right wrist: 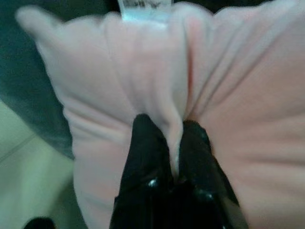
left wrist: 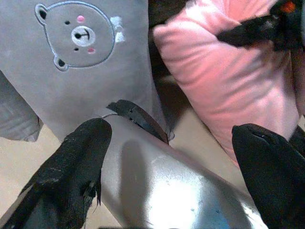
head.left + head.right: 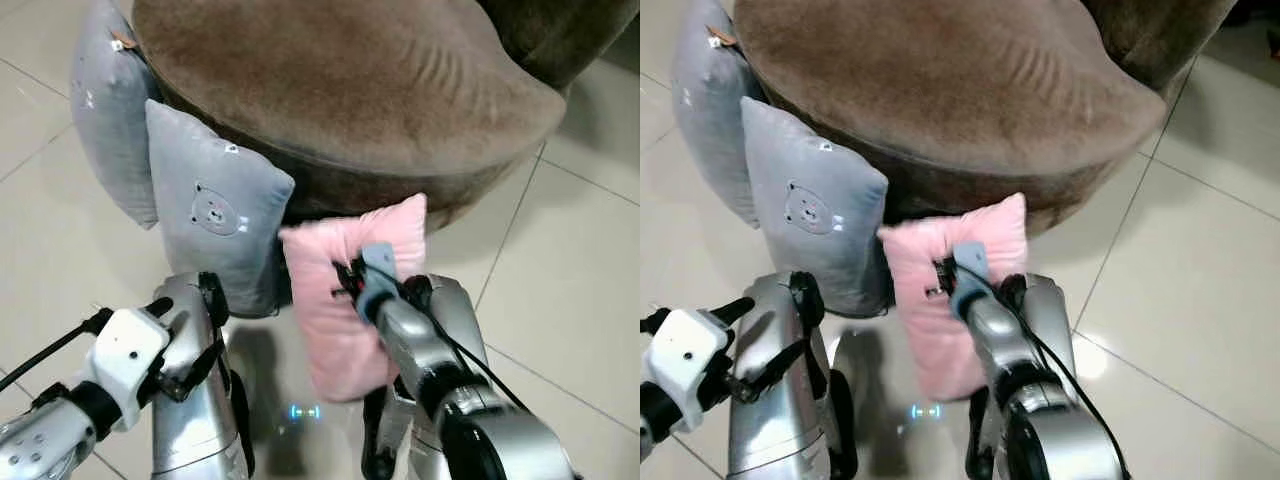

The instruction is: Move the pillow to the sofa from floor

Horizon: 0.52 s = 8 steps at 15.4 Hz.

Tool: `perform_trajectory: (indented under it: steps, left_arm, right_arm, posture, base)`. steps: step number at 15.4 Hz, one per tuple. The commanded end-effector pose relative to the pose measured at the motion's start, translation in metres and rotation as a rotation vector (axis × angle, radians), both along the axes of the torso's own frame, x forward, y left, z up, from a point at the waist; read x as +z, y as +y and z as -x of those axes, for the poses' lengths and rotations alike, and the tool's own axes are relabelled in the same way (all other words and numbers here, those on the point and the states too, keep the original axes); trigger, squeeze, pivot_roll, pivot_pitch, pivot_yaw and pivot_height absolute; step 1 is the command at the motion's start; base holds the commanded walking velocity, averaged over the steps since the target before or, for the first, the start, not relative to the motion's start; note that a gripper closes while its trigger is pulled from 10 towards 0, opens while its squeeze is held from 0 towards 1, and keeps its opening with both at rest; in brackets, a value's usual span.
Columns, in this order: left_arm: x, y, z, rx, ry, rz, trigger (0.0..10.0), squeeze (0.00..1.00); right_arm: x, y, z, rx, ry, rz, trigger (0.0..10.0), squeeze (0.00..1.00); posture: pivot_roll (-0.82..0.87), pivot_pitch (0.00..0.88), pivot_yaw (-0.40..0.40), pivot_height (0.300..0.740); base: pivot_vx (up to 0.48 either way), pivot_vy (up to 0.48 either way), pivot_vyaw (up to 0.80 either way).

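Below the brown sofa [image 3: 340,90], our right gripper [image 1: 174,152] pinches the pink pillow [image 3: 345,290], left gripper [image 2: 167,176] spread idle; placement remains.

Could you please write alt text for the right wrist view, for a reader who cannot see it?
The right end effector pinches a fold of the pink pillow between its two black fingers, shut tight on the fabric. A white label sits at the pillow's edge, and pale floor tile shows beside it.

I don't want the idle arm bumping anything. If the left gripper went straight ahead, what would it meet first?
Probably the robot's own silver leg, which lies between its open fingers; beyond that, the grey bear pillow. Depth is unclear.
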State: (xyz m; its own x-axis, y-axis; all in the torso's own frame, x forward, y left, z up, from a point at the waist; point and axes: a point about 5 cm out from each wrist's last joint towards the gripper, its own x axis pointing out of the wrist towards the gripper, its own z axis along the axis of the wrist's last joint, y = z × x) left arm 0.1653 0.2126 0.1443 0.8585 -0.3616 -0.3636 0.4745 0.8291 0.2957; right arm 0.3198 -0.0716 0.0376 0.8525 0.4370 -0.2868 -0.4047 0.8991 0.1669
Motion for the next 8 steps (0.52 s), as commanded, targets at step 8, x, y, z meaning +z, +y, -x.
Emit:
perform_trajectory:
  steps: [8]
  left_arm:
    - [-0.009,-0.01,-0.029,-0.031,-0.058,0.031,10.0,0.0]
  right_arm:
    - [0.012,-0.075,0.046,-0.113,-0.155,-0.297,0.0,0.0]
  posture:
    - [0.11,0.137,-0.022,0.361]
  base:
    - [0.0,0.0,0.0]
